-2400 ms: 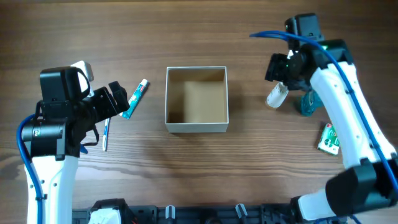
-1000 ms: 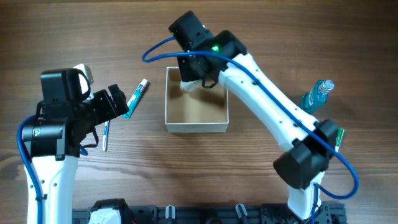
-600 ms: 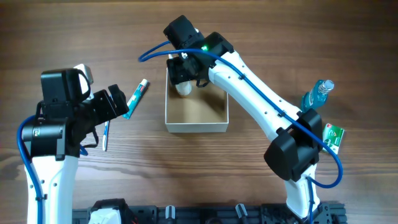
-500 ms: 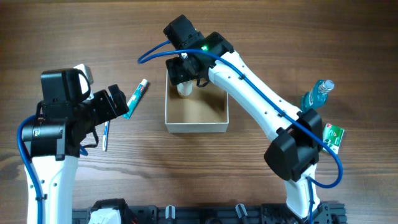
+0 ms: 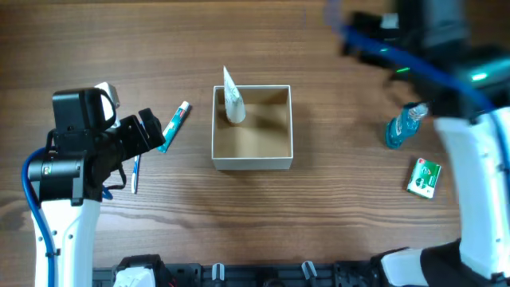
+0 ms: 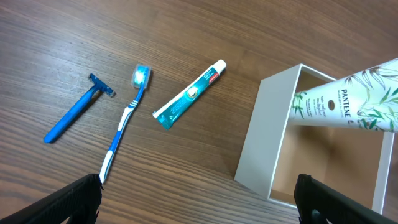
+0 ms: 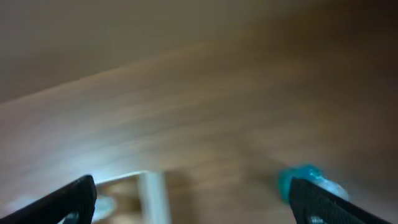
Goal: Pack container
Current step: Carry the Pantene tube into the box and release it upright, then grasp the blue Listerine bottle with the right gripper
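Overhead: the container is noted mid-worktop, a tube leaning in its far-left corner.

Left wrist: the left fingers are spread and empty. The toothpaste lies ahead on a diagonal axis, and the left arm is judged nearer.

Right wrist: the right fingers are spread, though blurred.

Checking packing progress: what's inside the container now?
Only a white Pantene tube, leaning in the far-left corner of the container, flat end above the rim. Remaining floor looks bare; the patch beneath the tube is covered.

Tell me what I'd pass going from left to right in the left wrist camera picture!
blue razor → toothbrush → toothpaste tube → container
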### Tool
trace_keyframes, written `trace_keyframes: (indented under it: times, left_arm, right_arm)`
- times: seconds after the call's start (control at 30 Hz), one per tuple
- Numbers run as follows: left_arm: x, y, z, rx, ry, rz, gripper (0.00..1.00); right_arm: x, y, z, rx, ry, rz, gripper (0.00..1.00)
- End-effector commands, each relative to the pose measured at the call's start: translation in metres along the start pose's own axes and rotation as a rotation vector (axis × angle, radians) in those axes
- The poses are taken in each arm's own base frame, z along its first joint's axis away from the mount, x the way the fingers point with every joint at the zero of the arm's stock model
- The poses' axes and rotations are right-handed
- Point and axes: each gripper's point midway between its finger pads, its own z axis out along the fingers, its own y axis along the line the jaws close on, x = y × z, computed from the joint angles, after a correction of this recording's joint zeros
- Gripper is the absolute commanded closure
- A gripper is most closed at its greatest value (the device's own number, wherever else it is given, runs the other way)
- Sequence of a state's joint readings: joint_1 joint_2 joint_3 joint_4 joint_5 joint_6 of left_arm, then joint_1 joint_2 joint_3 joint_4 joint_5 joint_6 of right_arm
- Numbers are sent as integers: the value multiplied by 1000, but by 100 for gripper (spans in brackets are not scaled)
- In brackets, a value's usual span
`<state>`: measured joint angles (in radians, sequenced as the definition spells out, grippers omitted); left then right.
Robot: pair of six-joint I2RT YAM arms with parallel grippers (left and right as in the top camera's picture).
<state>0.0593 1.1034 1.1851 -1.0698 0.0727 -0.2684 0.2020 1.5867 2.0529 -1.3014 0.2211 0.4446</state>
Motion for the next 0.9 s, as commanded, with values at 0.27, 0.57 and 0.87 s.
trace_keyframes:
  times: [0.27,0.57,0.87]
  left_arm:
    - [-6,3,-3,-19,-19,-5,0]
    - [-6,3,-3,-19,-19,-5,0]
    - [-4,4,-3,-22,-12,-5,0]
  right_arm:
    - [97,-149,101,241,426,216,0]
    - [134,-150,166,168,399,150,1]
    - [152,-154,191,181,458,151,6]
